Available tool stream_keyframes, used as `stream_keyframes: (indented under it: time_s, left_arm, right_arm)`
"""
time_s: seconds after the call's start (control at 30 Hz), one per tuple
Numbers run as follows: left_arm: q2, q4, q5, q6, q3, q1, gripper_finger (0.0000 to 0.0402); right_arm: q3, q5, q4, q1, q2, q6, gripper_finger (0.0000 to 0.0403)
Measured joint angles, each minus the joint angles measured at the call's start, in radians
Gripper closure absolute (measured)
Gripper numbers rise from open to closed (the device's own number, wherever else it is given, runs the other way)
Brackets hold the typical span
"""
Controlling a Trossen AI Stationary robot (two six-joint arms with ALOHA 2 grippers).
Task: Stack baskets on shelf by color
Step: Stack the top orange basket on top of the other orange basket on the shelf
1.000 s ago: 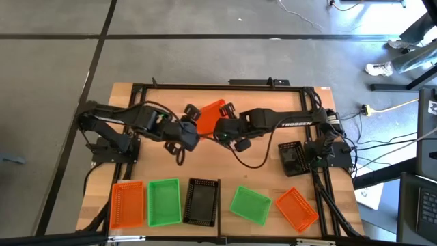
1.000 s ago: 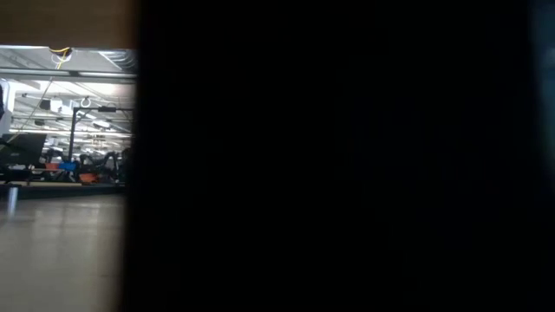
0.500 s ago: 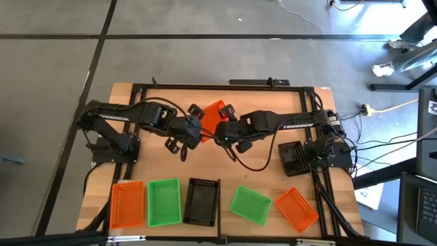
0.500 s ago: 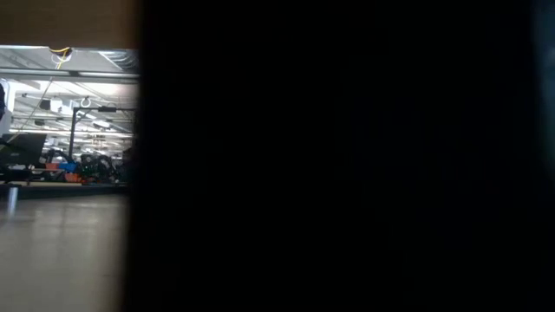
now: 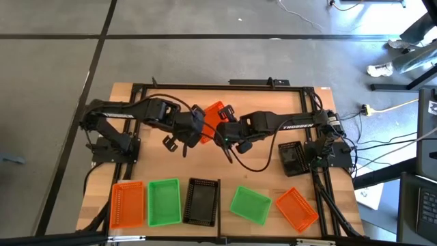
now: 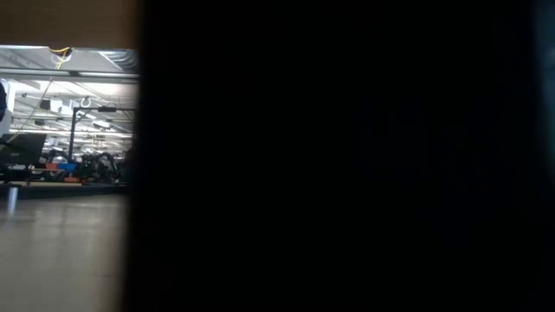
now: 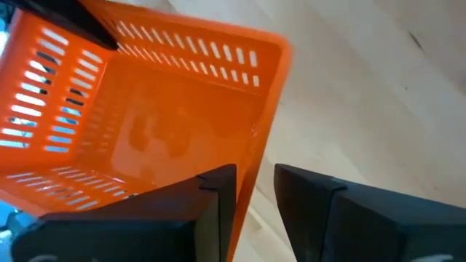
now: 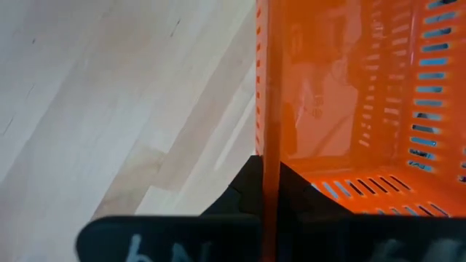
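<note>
An orange basket (image 5: 214, 113) sits tilted over the far middle of the table, between both grippers. My right gripper (image 5: 225, 128) is shut on it from the table's right. My left gripper (image 5: 197, 128) is open at its left side. In the left wrist view one finger (image 7: 217, 198) stands inside the basket (image 7: 138, 124) and the other (image 7: 309, 200) outside, with a gap showing beside the wall. Orange (image 5: 128, 203), green (image 5: 164, 201) and black (image 5: 201, 202) baskets rest on their bases on the shelf, left of the divider (image 5: 219, 199). My right gripper pinches the rim of one side wall (image 8: 263, 138) of the orange basket between its two fingers. It comes in slanting down from the table's right. The basket is held tilted, its open side turned toward the left arm, and looks lifted off the tabletop.
A green basket (image 5: 249, 204) and an orange one (image 5: 295, 209) lie askew at the near right. A black basket (image 5: 291, 158) sits by the right arm's base. A black metal frame (image 5: 225, 86) rims the table. The low view is mostly blocked by something dark.
My left gripper has moved down a little at the orange basket, and its fingers now straddle the basket's wall. My right gripper has kept hold, and the basket has shifted only slightly.
</note>
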Motion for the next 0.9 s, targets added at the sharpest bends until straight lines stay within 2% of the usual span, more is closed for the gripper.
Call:
stream_keyframes:
  time_s: [0.47,0.57,0.7,0.9]
  left_arm:
    - [0.025,0.010,-0.011,-0.029,-0.001,0.034,0.0320]
    - [0.025,0.010,-0.010,-0.030,-0.001,0.028,0.0339]
    - [0.025,0.007,0.000,-0.027,-0.001,0.013,0.0388]
    - [0.025,0.008,-0.001,-0.004,-0.001,-0.003,0.0399]
  right_arm:
    - [0.000,0.001,0.005,0.006,0.000,0.000,0.0403]
    - [0.000,0.001,0.005,0.006,0.000,0.000,0.0403]
    - [0.000,0.001,0.007,0.006,0.000,-0.003,0.0403]
    - [0.000,0.003,0.008,0.005,0.000,-0.004,0.0402]
